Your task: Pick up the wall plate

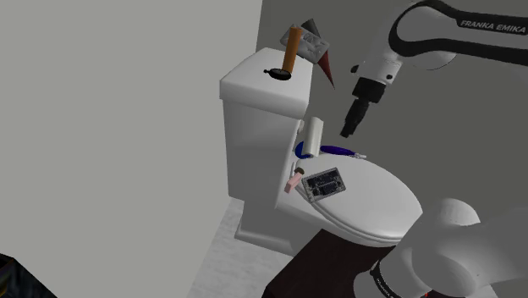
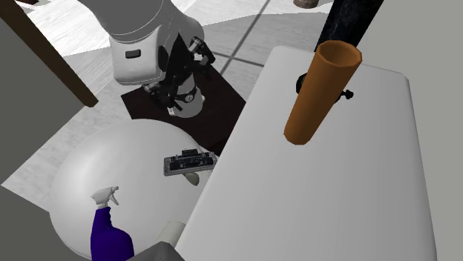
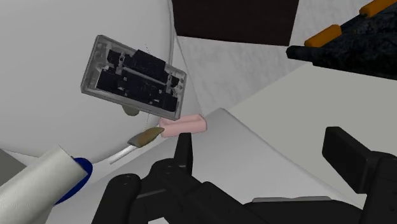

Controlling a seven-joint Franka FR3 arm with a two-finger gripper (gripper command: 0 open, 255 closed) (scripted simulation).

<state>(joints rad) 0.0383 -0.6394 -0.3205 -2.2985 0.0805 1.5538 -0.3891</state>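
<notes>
- Your wall plate (image 1: 326,184) (image 3: 133,76) lies flat on the closed toilet lid (image 1: 385,212), towards the tank end.
- A pink block (image 3: 183,124) sits just beside the plate, with a white roll (image 1: 313,138) and a blue spray bottle (image 2: 110,236) near.
- Your pincer (image 1: 349,131) (image 3: 261,141) hangs above the lid, apart from the plate, its fingers spread and clasping nothing.
- An orange tube (image 1: 290,51) stands tilted on the tank (image 1: 254,89).

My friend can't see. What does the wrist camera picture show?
A grey wall plate with dark parts lies on a white toilet lid, beyond the open black jaws. A small pink block and a white roll sit nearby.
</notes>
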